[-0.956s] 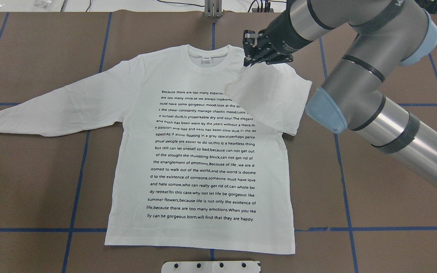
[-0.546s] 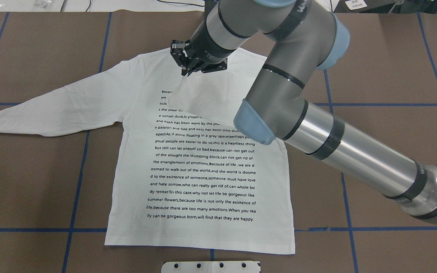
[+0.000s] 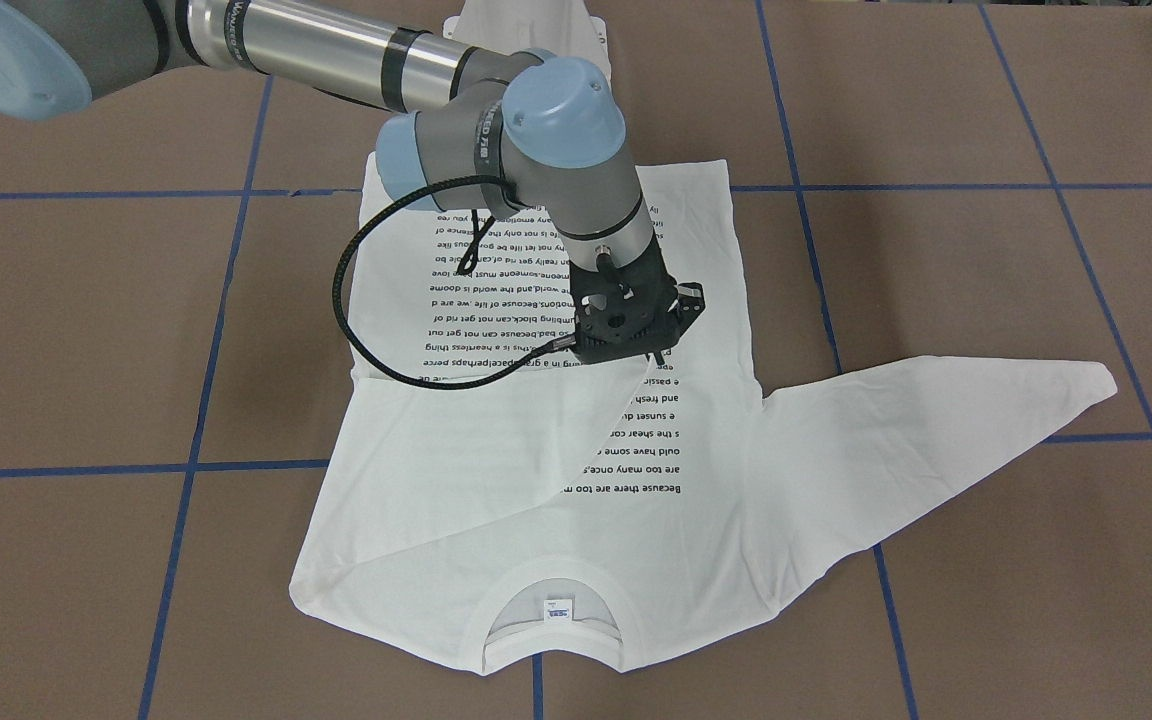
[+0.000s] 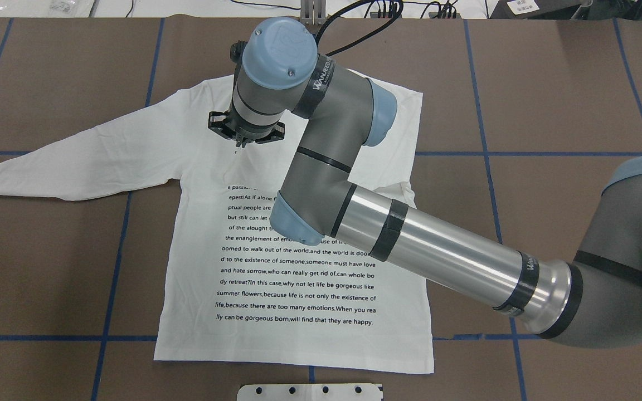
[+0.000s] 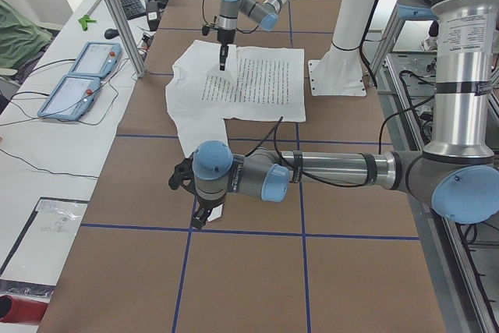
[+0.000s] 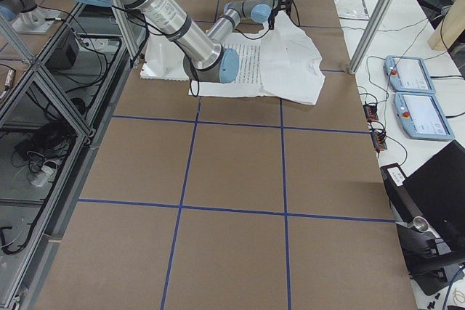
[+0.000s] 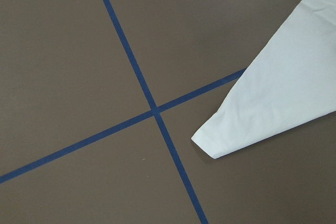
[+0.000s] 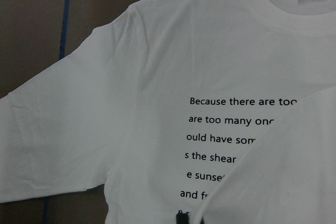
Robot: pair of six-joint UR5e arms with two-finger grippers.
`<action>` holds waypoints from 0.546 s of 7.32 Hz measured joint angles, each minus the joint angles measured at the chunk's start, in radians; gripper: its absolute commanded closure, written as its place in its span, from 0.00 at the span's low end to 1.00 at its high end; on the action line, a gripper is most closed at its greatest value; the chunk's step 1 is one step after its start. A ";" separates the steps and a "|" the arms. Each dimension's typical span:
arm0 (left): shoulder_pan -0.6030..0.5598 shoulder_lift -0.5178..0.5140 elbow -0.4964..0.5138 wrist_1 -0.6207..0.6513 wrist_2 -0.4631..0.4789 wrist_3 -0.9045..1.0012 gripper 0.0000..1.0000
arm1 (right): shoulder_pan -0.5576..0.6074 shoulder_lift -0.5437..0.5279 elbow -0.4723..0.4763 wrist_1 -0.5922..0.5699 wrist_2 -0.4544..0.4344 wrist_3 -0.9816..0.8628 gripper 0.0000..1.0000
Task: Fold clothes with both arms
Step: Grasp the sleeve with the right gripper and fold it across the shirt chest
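The white long-sleeved T-shirt (image 4: 298, 289) lies flat, text face up, collar (image 3: 551, 585) on the side away from the robot. My right gripper (image 4: 239, 147) hangs over the chest, shut on the end of the shirt's right sleeve (image 3: 496, 470). That sleeve is folded diagonally across the top lines of text. The other sleeve (image 4: 48, 167) lies stretched out flat. My left gripper (image 5: 199, 216) shows only in the exterior left view, over that sleeve's cuff (image 7: 220, 140), and it is open.
Blue tape lines (image 4: 115, 262) grid the brown table. The white pedestal plate (image 4: 310, 391) sits just behind the shirt's hem. Two teach pendants (image 5: 78, 76) lie on the side bench, with metal frame posts (image 5: 117, 13) beside them.
My right gripper has carried the sleeve end from beside the collar leftward and toward the robot across the chest. The folded sleeve now covers more of the upper text lines.
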 measured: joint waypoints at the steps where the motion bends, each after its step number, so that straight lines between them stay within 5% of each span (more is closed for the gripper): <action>1: 0.000 -0.002 0.004 0.000 0.000 0.000 0.00 | -0.001 0.028 -0.080 0.045 -0.030 -0.002 0.93; 2: 0.000 -0.007 0.011 -0.001 0.000 0.000 0.00 | -0.004 0.048 -0.131 0.071 -0.056 -0.002 0.35; 3: 0.000 -0.014 0.020 -0.001 0.000 0.000 0.00 | -0.010 0.060 -0.159 0.095 -0.069 -0.003 0.24; 4: 0.000 -0.021 0.026 -0.001 0.000 0.000 0.00 | -0.019 0.069 -0.174 0.128 -0.078 -0.002 0.28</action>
